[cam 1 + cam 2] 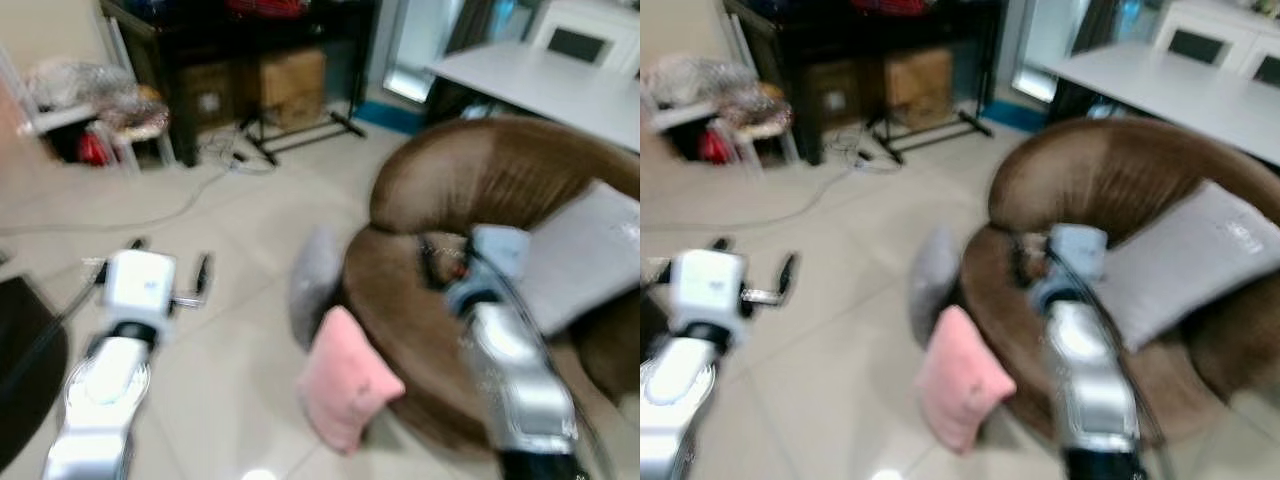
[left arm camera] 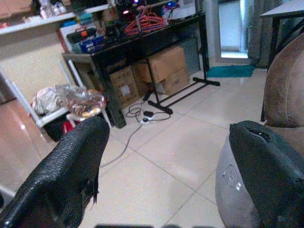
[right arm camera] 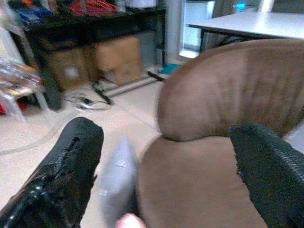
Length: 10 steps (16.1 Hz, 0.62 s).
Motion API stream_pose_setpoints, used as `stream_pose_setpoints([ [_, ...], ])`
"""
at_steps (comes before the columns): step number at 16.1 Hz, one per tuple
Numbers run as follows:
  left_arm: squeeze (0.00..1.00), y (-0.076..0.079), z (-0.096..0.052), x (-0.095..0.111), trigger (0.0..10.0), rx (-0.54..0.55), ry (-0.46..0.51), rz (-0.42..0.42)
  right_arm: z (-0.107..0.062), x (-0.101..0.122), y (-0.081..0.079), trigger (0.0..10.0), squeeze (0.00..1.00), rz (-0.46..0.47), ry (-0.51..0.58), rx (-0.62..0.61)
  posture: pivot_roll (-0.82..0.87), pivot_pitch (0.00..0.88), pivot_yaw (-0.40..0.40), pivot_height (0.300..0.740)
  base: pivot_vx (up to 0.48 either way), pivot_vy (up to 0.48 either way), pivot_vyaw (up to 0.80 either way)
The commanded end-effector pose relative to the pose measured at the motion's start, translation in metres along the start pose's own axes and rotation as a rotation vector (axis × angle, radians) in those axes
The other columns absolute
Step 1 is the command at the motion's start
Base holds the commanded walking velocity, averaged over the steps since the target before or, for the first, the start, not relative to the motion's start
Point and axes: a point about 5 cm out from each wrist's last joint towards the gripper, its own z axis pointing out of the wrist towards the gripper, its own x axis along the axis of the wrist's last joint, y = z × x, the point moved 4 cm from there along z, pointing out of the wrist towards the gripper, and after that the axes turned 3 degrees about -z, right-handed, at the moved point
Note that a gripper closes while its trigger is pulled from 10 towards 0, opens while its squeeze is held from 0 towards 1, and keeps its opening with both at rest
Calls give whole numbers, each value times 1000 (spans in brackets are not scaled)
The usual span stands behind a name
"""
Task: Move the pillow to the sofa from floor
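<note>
Soft pink pillow (image 1: 345,380) leans upright against round brown sofa (image 1: 470,190), long axis tilted toward it. Left pincer (image 1: 170,268) and right pincer (image 3: 166,175) both released, empty.

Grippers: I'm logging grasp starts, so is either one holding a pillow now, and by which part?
Nothing is held. The left gripper and right gripper are both open; the pink pillow and grey pillow lean untouched against the sofa.
</note>
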Motion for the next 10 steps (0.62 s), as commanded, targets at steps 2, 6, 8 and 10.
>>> stream_pose_setpoints([
  [2, 1000, 9, 3, 5, 10000, -32, 22, -18, -1, 6, 12, 10000, 0, -19, 30, -27, -27, 0, -39, 740, 285, 0, 0],
  [6, 1000, 10, 2, 4, 10000, -36, 23, -19, -1, 6, 12, 10000, 0, -19, 25, -24, -23, 0, -44, 740, 287, 0, 0],
  [8, 1000, 10, 2, 4, 10000, -36, 22, -19, -1, 5, 11, 10000, 0, -18, 27, -22, -21, 0, -45, 740, 285, 0, 0],
  [10, 1000, 10, 2, 3, 10000, -40, 22, -18, -2, 5, 11, 10000, 0, -17, 28, -22, -19, 0, -44, 740, 285, 0, 0],
])
